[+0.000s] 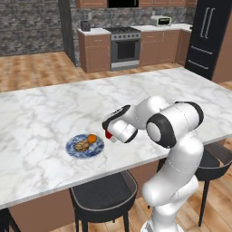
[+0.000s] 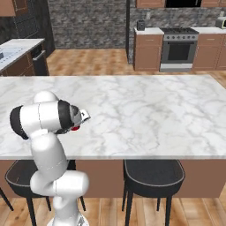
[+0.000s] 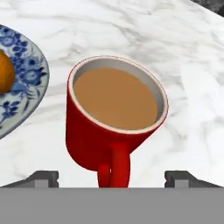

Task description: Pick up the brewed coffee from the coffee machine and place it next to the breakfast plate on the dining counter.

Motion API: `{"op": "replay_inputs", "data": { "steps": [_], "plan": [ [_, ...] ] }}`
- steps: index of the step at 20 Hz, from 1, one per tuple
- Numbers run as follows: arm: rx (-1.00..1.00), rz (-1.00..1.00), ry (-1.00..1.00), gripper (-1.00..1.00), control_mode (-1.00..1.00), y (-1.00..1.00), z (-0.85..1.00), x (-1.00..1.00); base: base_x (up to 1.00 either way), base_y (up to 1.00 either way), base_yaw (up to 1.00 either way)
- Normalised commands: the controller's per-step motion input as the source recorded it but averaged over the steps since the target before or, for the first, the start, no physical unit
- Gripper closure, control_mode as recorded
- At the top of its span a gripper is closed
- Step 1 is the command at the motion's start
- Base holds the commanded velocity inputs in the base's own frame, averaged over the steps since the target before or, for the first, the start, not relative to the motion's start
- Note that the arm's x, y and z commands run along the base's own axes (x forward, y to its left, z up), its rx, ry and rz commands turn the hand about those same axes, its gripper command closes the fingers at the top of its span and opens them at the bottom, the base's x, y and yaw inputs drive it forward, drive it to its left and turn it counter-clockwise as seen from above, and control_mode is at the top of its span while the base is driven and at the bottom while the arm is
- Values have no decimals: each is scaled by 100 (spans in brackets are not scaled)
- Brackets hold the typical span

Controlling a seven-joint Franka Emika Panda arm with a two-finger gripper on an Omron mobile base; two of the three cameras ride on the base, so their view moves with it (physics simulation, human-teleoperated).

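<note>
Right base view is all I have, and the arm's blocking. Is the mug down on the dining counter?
Observer: Yes. The hand view shows the red mug upright on the dining counter, with coffee inside.
Operator: Near the plate?
Observer: Right beside the blue plate, with a thin gap between them.
Operator: Gripper?
Observer: The gripper is open, its fingertips wide on either side of the handle and clear of it.

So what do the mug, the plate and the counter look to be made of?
Mug: glossy red glaze, pale inner rim, probably ceramic. Plate: white with blue floral pattern, likely glazed china. Counter: white slab with grey veins, looks like polished marble, though being a render it could be imitation.
</note>
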Motion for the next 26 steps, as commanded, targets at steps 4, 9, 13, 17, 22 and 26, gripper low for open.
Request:
{"op": "replay_inputs", "data": {
  "steps": [4,9,13,17,22,26],
  "plan": [
    [0,-1,-1,-100,-100,-6,77,-39,0,0,0],
    [0,-4,-1,-100,-100,-30,92,-41,0,0,0],
    [8,-5,-2,-100,-100,-62,100,-13,0,0,0],
    [15,0,-3,-100,-100,-81,100,-20,0,0,0],
    [11,0,-2,-100,-100,-73,100,-39,0,0,0],
    [9,3,0,-100,-100,-49,100,-25,0,0,0]
  ]
}}
